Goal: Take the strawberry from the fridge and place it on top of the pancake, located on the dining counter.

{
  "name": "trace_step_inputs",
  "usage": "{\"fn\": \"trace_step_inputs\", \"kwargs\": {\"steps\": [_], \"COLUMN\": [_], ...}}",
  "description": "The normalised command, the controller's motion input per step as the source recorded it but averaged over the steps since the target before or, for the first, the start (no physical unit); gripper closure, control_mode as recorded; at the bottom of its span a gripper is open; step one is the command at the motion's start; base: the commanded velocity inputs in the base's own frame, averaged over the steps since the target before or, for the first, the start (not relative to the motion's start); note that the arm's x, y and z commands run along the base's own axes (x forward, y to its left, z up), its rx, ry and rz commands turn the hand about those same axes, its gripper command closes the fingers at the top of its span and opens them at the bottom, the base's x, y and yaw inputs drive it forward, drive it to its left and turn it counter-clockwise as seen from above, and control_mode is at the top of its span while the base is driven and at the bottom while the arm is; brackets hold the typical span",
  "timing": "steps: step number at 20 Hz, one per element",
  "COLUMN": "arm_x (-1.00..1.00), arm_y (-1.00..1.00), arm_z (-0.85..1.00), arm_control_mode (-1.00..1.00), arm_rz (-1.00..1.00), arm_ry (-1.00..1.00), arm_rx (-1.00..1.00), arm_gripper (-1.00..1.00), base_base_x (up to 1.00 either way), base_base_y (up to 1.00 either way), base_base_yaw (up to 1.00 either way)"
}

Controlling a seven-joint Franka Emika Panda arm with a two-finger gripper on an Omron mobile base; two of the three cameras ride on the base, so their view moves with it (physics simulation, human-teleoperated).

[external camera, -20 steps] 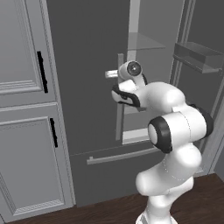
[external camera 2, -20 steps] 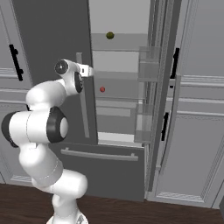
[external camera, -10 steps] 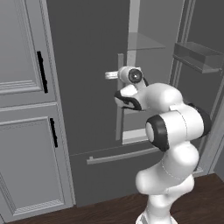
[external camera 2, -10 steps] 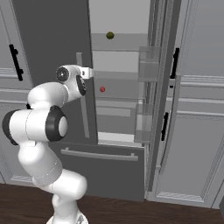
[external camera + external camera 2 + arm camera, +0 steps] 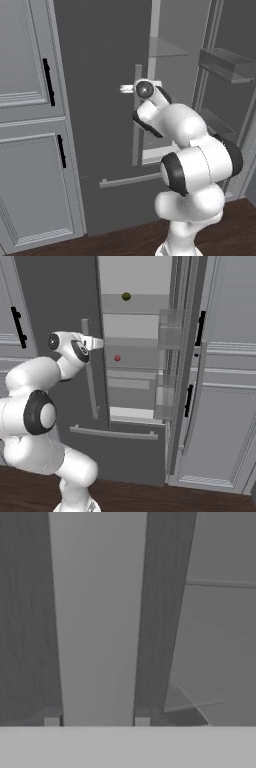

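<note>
The fridge (image 5: 100, 75) has its left door slightly ajar and its right door swung open. Inside, the tiny red strawberry (image 5: 117, 358) lies on a middle glass shelf. My gripper (image 5: 130, 88) (image 5: 98, 343) is at the upper part of the left door's long grey bar handle (image 5: 136, 130) (image 5: 91, 386). In the hand view the handle (image 5: 97, 612) fills the gap between my two fingertips (image 5: 52, 722), and my gripper (image 5: 97, 722) is shut on it. The pancake and the dining counter are out of view.
A small olive-green fruit (image 5: 126, 296) sits on the shelf above the strawberry. The open right door (image 5: 187, 371) carries clear bins (image 5: 169, 336) (image 5: 225, 62). Light grey panelled cabinets (image 5: 25, 125) (image 5: 225, 406) flank the fridge. A drawer handle (image 5: 115, 433) runs below.
The fingers have closed from wide open onto the left door's handle. The arm has pulled back, and the door has begun to open.
</note>
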Motion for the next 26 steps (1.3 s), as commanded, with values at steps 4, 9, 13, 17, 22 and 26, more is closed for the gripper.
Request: {"fn": "trace_step_inputs", "kwargs": {"steps": [4,9,13,17,22,26], "arm_x": [-0.73,-0.76,-0.76,-0.67,-0.69,-0.50], "arm_y": [0.44,0.38,0.44,0.56,0.58,0.53], "arm_z": [-0.01,0.00,-0.13,-0.18,-0.09,-0.09], "arm_control_mode": [-1.00,-1.00,-1.00,-1.00,-1.00,-1.00], "arm_rz": [-0.23,-0.21,-0.12,-0.11,-0.06,-0.08], "arm_ry": [0.08,0.08,0.13,0.16,0.05,0.00], "arm_rx": [0.00,0.00,0.00,0.00,0.00,0.00], "arm_gripper": [1.00,1.00,1.00,1.00,1.00,1.00], "base_base_x": [0.00,0.00,0.00,0.00,0.00,0.00], "base_base_y": [0.00,0.00,0.00,0.00,0.00,0.00], "base_base_yaw": [0.00,0.00,0.00,0.00,0.00,0.00]}}
